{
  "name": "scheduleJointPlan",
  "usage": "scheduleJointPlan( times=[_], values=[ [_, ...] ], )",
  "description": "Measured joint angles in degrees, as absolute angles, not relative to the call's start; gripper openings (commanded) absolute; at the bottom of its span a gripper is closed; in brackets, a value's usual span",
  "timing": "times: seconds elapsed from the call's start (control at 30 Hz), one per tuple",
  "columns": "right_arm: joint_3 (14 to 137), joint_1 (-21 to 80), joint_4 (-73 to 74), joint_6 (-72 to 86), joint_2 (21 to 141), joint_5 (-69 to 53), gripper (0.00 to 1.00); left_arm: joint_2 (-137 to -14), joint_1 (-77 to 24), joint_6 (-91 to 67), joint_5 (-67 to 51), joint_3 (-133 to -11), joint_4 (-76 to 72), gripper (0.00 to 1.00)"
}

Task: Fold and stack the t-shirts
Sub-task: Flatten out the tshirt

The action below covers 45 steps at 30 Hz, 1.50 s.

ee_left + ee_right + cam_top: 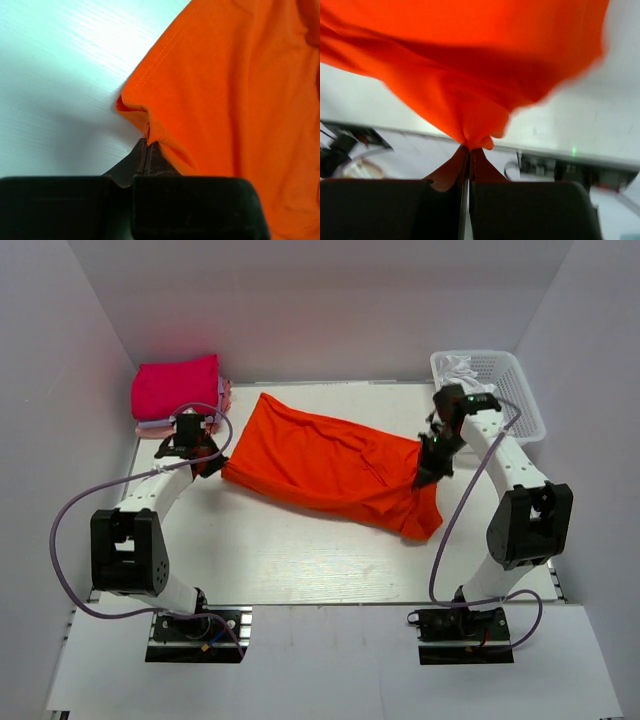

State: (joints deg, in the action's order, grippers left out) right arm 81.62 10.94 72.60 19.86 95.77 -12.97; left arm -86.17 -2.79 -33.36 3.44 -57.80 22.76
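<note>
Holding the orange shirt (330, 465) by two edges, both arms look to be at the spreading step that comes before the fold. The left gripper (148, 146) is pinched tight on a hemmed corner close to the table (300, 560). The right gripper (469, 150) is clamped on a bunch of cloth held above the surface, so the shirt sags between them, skewed across the table's middle. A stack (175, 390) of folded shirts sits at the far left corner. Next, I judge, the arms need to draw apart and lay the cloth flat and square without either pinch slipping.
</note>
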Motion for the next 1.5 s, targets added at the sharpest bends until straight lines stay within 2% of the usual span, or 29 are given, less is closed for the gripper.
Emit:
scheduleJointPlan(
  times=[0.2,0.37,0.8,1.5],
  values=[
    [103.1,10.2,71.7,18.3,99.1,-13.0,0.0,-86.3,-2.8,-32.2,3.2,-66.4,24.3,0.0],
    [110.9,10.0,68.1,17.3,98.6,-13.1,0.0,-83.0,-2.8,-30.7,3.2,-74.7,23.3,0.0],
    [111.7,8.3,48.8,14.9,83.2,-10.9,0.0,-77.3,-2.8,-26.2,3.9,-94.1,20.8,0.0],
    [111.8,8.3,27.6,2.8,63.2,-1.1,0.0,-58.5,-3.2,-22.7,5.3,-98.1,22.3,0.0]
  ],
)
